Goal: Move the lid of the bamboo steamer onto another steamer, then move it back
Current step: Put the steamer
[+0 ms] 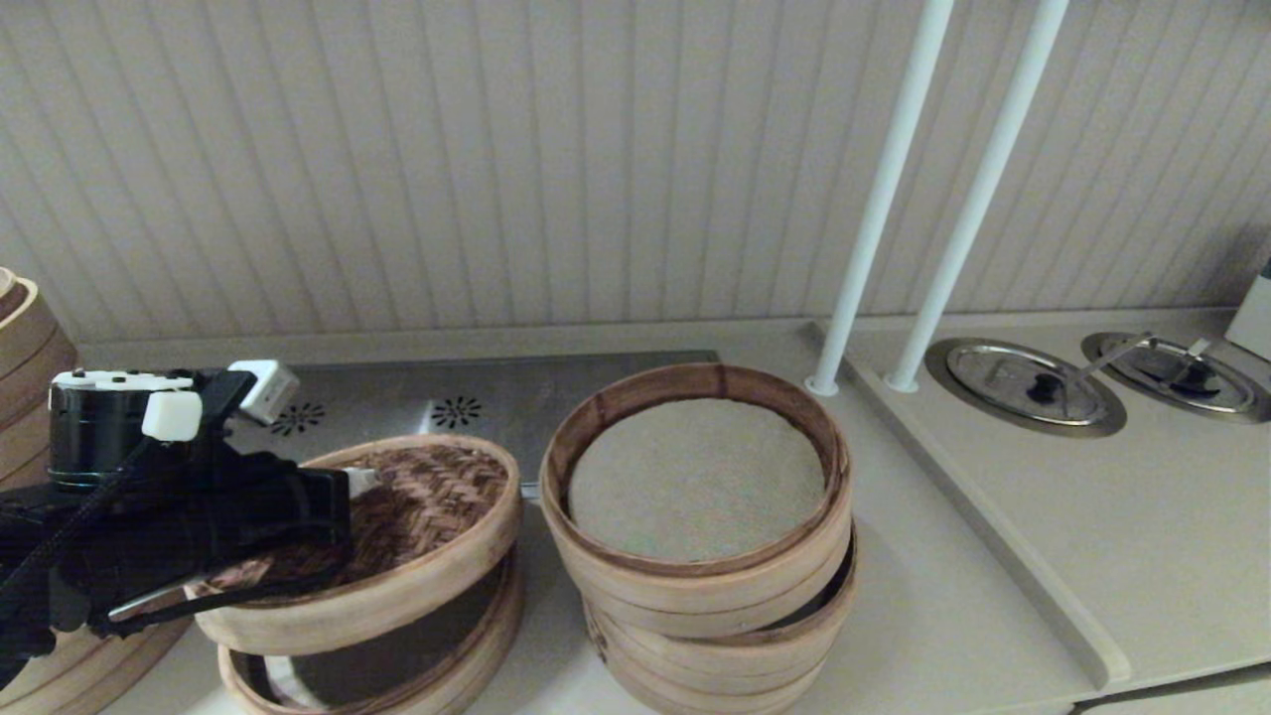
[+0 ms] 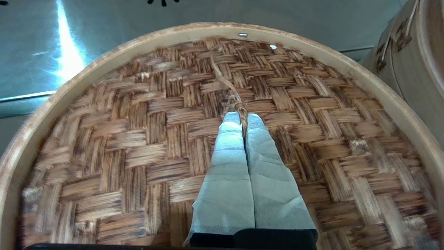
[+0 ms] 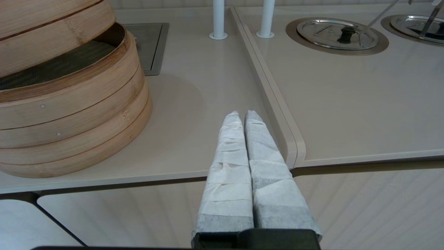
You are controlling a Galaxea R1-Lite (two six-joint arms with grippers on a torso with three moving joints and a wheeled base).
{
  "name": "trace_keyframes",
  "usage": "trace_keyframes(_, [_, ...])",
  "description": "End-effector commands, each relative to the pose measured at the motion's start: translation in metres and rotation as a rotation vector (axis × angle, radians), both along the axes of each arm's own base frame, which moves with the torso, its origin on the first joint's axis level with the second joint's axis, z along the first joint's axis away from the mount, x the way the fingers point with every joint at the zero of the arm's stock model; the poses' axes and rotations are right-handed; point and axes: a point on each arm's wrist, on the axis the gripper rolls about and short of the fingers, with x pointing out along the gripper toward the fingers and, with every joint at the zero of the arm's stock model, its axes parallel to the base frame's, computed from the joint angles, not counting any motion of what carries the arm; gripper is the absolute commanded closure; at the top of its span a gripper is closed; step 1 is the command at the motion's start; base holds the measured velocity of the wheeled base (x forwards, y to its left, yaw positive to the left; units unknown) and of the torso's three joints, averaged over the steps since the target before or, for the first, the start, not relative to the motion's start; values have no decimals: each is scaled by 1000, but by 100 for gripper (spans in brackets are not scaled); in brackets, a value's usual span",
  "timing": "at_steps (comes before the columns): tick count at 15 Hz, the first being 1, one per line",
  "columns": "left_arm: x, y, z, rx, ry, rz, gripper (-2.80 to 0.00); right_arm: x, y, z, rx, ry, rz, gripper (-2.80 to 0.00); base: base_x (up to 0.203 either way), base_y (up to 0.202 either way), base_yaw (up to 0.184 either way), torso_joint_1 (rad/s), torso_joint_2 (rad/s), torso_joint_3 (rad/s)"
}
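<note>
The bamboo steamer lid point(image 1: 427, 516) hangs tilted, its dark herringbone top facing up and its pale rim low toward the front. My left gripper point(image 1: 359, 483) is shut on the lid's small knot loop point(image 2: 241, 113), whose cord sits between the wrapped fingertips, so the left gripper point(image 2: 242, 118) carries the lid point(image 2: 138, 139). Directly under the lid sits the low one-tier steamer point(image 1: 492, 645), mostly hidden, with a gap between the two. My right gripper point(image 3: 241, 114) is shut on nothing and parked past the counter's front edge, out of the head view.
A multi-tier stack point(image 1: 695, 596) with a greyish liner stands just right of the lid, also seen as the stack point(image 3: 69, 121). Another big stack point(image 1: 30, 367) is at far left. Behind lie a steel plate point(image 1: 576, 392), two white poles point(image 1: 874, 199) and recessed metal lids point(image 1: 1023, 382).
</note>
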Motion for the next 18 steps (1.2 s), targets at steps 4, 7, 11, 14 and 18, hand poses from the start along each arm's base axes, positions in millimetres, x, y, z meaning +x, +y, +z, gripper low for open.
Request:
trace_keyframes(4, [4, -1, -11, -4, -8, 2, 0, 0, 0, -1, 0, 6, 0, 0, 0, 0, 0, 0, 0, 0])
trace_keyframes(7, [-8, 1, -16, -2, -5, -1, 0, 0, 0, -1, 0, 6, 0, 0, 0, 0, 0, 0, 0, 0])
trace_keyframes(11, [-20, 3, -28, 1, 42, -13, 0, 0, 0, -1, 0, 6, 0, 0, 0, 0, 0, 0, 0, 0])
trace_keyframes(14, [-27, 5, -34, -2, 34, -14, 0, 0, 0, -1, 0, 6, 0, 0, 0, 0, 0, 0, 0, 0])
trace_keyframes(18, [-32, 6, -40, -4, 56, -20, 0, 0, 0, -1, 0, 6, 0, 0, 0, 0, 0, 0, 0, 0])
